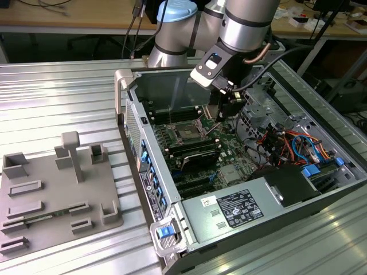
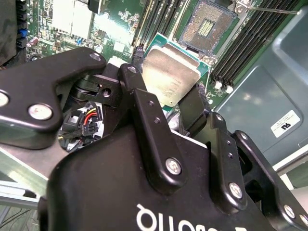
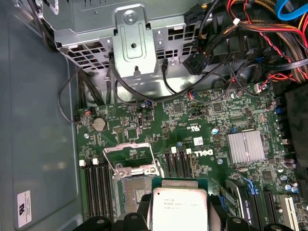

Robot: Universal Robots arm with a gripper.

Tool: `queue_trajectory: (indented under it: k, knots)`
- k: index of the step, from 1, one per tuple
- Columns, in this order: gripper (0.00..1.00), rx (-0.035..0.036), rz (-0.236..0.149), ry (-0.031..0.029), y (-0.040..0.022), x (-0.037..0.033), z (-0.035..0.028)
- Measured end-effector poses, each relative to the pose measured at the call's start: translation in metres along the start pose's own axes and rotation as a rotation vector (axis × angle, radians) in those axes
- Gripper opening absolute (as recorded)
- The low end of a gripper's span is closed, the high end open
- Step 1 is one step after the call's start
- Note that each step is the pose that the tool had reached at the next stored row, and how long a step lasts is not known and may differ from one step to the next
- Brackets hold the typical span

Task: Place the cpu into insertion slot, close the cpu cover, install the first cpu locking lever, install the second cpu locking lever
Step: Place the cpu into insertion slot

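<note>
Both wrist views close above motherboard point(image 3: 202, 126)

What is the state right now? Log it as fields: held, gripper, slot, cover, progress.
held: cpu, metal face showing
gripper: gripper shut on the cpu's edges, inside the computer case
insertion slot: insertion slot empty, contacts bare
cpu cover: cpu cover open, raised off the slot
progress: cpu not yet in the slot

The cpu point(image 2: 171, 77) is showing a silvery-tan face, green edge; gripper point(image 2: 161, 85) is looking black; motherboard point(image 3: 202, 120) is showing green; insertion slot point(image 2: 208, 25) is showing dark centre, silvery rim.
</note>
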State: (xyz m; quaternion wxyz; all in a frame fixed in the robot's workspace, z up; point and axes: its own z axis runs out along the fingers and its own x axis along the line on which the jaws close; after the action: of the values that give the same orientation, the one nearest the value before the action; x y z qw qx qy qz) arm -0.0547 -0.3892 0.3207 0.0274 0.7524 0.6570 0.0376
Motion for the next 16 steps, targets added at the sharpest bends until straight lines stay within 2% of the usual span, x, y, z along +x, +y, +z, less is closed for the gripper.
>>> queue_trajectory:
  k: [6,16]
  knots:
    - [0.55,0.0003,0.000,0.0000,0.0000,0.0000,0.0003]
    - [0.55,0.0012,0.001,0.0073,0.0000,0.0000,0.0002]
